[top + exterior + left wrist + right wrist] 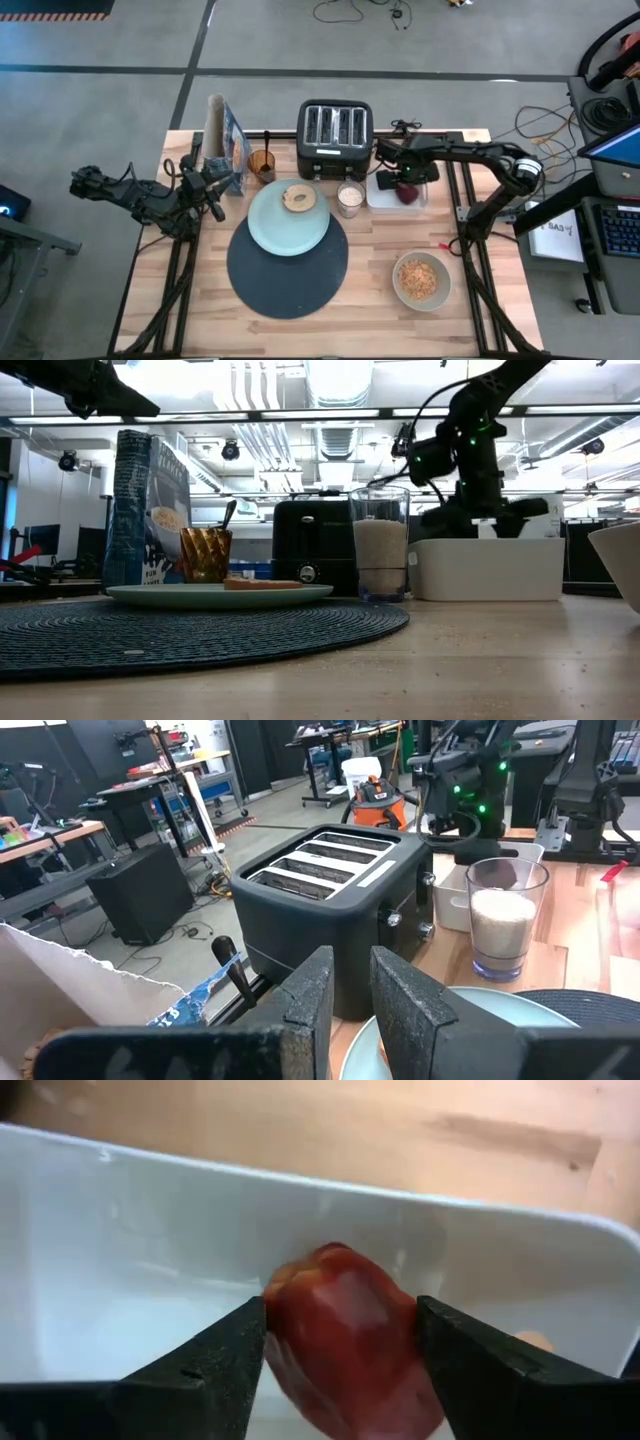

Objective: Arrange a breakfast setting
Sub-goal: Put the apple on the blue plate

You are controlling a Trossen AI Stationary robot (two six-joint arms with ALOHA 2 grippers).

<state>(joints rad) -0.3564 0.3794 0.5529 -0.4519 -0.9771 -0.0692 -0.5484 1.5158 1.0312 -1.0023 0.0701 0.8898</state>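
The right gripper [340,1350] sits in the white tray [130,1270], right of centre in the high view, its fingers touching both sides of the dark-red fruit [345,1330]. Judged best: squeeze gently, then lift straight up. The left gripper [345,985], nearly closed and empty, waits at the bench's left. Partly readable writing shows at the high view's right edge.

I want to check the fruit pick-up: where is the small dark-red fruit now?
In the high view, the dark-red fruit lies in the white tray on the table's right side, beside the toaster, between the right gripper fingers.
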